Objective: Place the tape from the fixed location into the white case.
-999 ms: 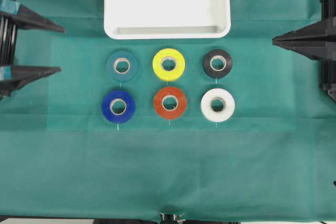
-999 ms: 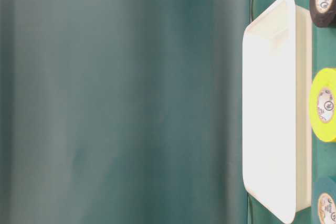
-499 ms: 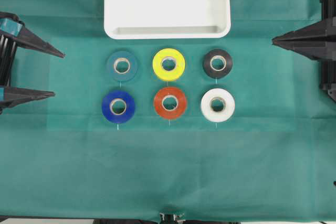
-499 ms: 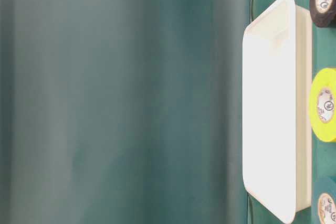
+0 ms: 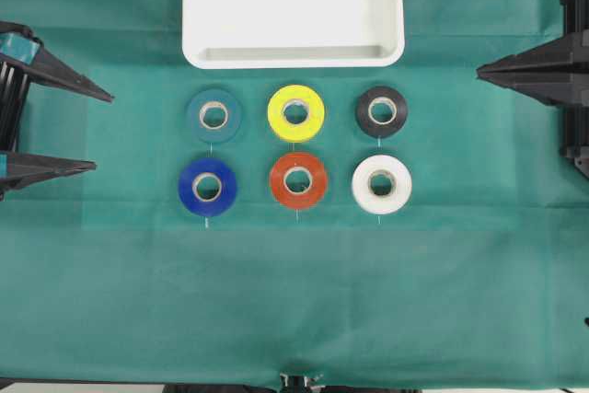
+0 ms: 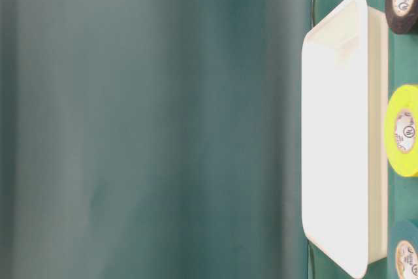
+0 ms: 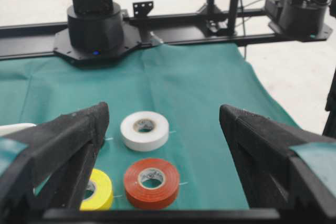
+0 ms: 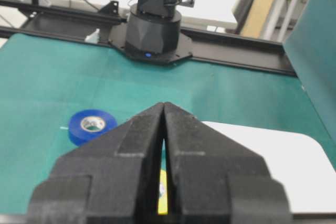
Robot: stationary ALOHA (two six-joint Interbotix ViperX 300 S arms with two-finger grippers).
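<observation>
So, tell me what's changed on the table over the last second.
Only the left end effector moved: its open fingers swung slightly toward the bottom of the overhead view, toward the row with the blue tape. Nothing was gripped or released. The right end effector, all six rolls and the white case stayed put.

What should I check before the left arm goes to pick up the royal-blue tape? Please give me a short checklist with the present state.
1. Left gripper open: ok, fingers wide apart.
2. Royal-blue tape lying flat, free on every side: ok.
3. Not mixed up with the teal roll just beyond it: ok, colours differ clearly.
4. White case has room: ok, nothing inside.
5. Right gripper out of the way: ok, shut, at the right edge.
6. Grip width fits the roll: cannot tell.
</observation>
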